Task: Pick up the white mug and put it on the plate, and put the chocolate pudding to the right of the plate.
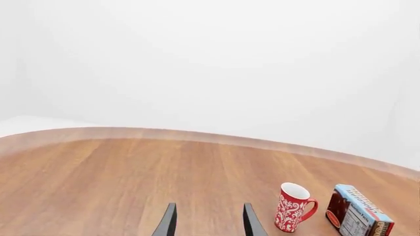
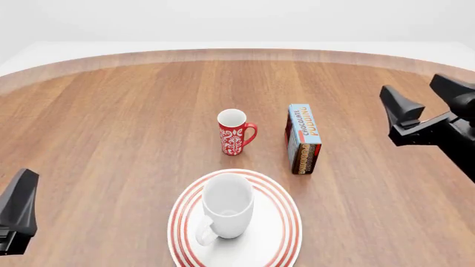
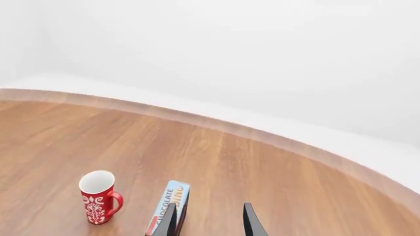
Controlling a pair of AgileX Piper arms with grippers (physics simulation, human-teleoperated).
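Wooden table (image 2: 111,122), round at its far edge, fills the room under plain white walls. On it the white mug (image 2: 226,208) already stands upright on the plate (image 2: 286,222), handle toward the near side, glossy and plain, so I judge step 1 finished. What remains is the chocolate pudding (image 2: 303,139): a narrow carton with light-blue face, orange letters and dark brown sides. It lies beyond the plate's far right rim, near it but not touching.

From the right gripper (image 2: 426,108) the carton is well apart, down and toward the table's middle; in the right wrist view it sits just in front of 1 fingertip. Its fingers are spread, with nothing between them. The left gripper (image 1: 208,221) also has its fingers apart and empty, and the mug and plate are not in its view.

Next move, I think, needs the right arm to descend over the carton, pinch its 2 narrow sides, and carry it nearer, to the plate's right.

The red mug (image 2: 233,132) stands just beside the carton, so the descent must be careful.
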